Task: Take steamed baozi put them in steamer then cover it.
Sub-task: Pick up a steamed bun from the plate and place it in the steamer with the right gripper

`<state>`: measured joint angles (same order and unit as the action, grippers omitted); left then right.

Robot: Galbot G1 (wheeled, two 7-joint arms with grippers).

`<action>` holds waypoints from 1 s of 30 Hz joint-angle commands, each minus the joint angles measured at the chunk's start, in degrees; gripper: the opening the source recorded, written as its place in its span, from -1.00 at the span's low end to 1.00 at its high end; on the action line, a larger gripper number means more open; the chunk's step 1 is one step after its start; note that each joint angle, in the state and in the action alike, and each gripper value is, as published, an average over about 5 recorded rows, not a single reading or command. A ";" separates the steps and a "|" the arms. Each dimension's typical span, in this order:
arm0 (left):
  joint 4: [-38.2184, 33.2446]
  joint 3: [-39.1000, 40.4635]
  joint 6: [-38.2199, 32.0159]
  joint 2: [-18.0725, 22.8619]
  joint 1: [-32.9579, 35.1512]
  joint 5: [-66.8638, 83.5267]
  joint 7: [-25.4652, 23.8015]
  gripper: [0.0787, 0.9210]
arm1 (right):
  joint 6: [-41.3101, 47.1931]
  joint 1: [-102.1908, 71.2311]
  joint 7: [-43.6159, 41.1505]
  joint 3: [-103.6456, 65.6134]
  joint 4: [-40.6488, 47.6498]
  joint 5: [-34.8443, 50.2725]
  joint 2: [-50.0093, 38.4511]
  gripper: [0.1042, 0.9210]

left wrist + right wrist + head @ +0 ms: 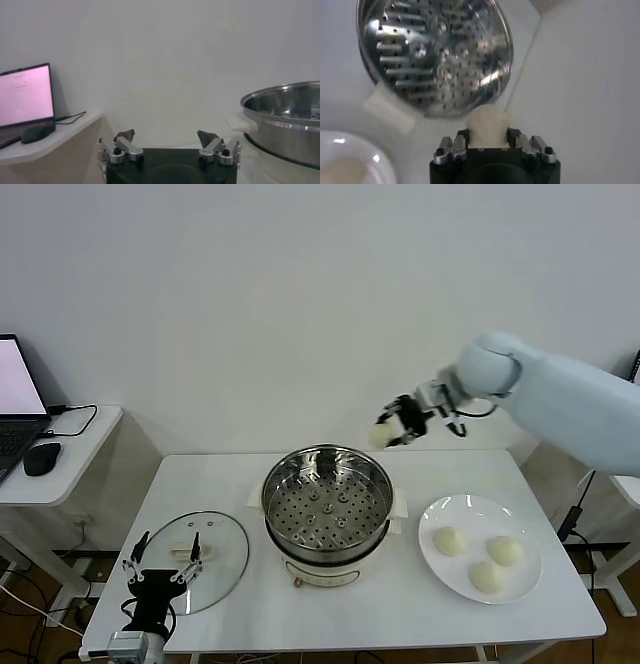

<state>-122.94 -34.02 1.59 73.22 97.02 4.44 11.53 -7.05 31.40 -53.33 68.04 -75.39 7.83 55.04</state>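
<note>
My right gripper [392, 426] is shut on a creamy-white baozi [381, 435] and holds it in the air above the far right rim of the steamer [327, 506]. In the right wrist view the baozi [488, 126] sits between the fingers, with the steamer's perforated tray [435, 55] below. Three more baozi [449, 540] lie on the white plate [440, 511] at the right. The glass cover [224, 556] with its cream bar handle lies flat on the table left of the steamer. My left gripper [168, 568] is open and empty, well above the table.
A side table at the far left holds a laptop [15, 399] and a mouse [41, 457]. The steamer's steel wall [287, 120] shows in the left wrist view. The white table's edge [590, 599] is close to the plate on the right.
</note>
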 commanded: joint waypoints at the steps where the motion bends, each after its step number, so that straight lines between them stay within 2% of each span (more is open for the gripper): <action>1: -0.18 -0.13 -0.02 -0.12 0.03 0.03 -0.01 0.77 | -6.95 -0.05 2.15 6.03 3.64 -7.99 11.87 -0.05; 8: 0.29 0.05 -0.19 0.39 0.05 -0.36 0.03 0.77 | -14.19 -3.52 3.96 6.76 8.18 -16.68 15.64 -0.07; 23: 1.00 -0.33 -0.37 0.56 -0.13 -0.19 0.10 0.77 | -21.73 -7.84 6.81 4.54 16.64 -28.73 18.80 -0.06; 30: 1.01 -0.34 -0.39 0.64 -0.33 -0.10 0.15 0.77 | -23.14 -8.21 7.53 4.23 16.76 -29.44 18.47 0.06</action>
<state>-121.95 -34.37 1.21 73.84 96.70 4.36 11.67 -26.93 24.36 -46.74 72.53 -61.27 -17.09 72.09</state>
